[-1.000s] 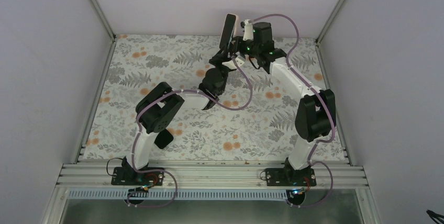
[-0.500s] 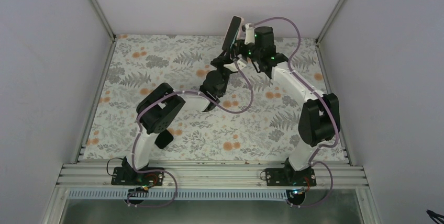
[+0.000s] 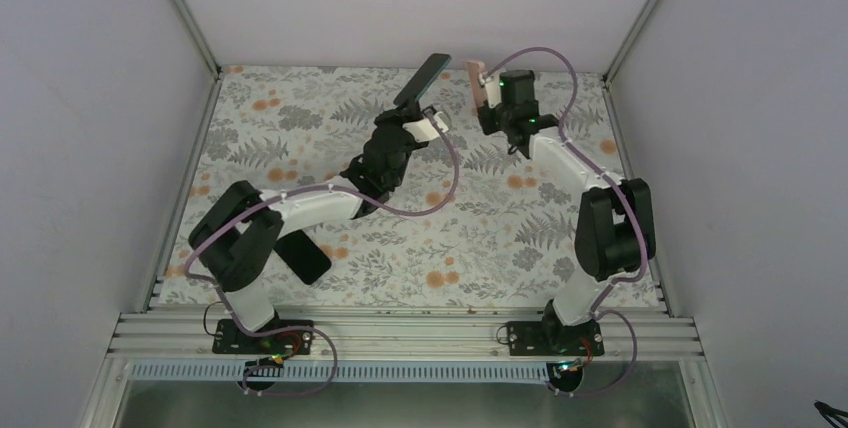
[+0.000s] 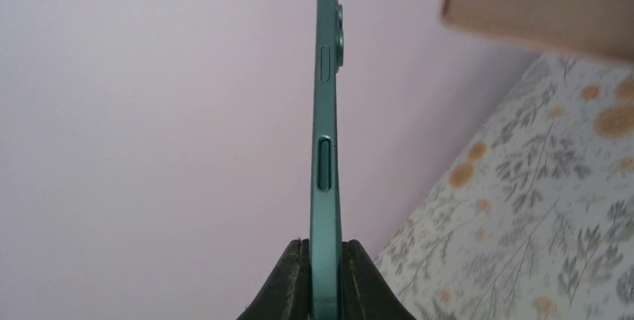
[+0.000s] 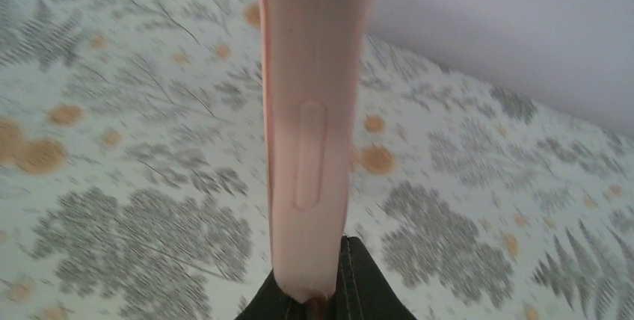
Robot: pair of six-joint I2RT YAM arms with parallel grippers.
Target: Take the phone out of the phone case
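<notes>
My left gripper (image 3: 408, 111) is shut on the dark green phone (image 3: 422, 80) and holds it up above the back of the table, tilted to the right. In the left wrist view the phone (image 4: 327, 148) stands edge-on between my fingers (image 4: 291, 286). My right gripper (image 3: 492, 105) is shut on the empty pink phone case (image 3: 477, 82) and holds it upright, apart from the phone on its left. In the right wrist view the case (image 5: 310, 125) rises from my fingers (image 5: 359, 286). A corner of the case shows in the left wrist view (image 4: 538, 6).
A floral cloth (image 3: 300, 118) covers the table. A black flat object (image 3: 303, 256) lies near the left arm's base. Pale walls close the cell at the back and both sides, with metal posts at the back corners (image 3: 215, 70).
The phone and the case were together at the back centre. Now they are apart: my left gripper has swung left with the phone, my right gripper has drawn right with the case.
</notes>
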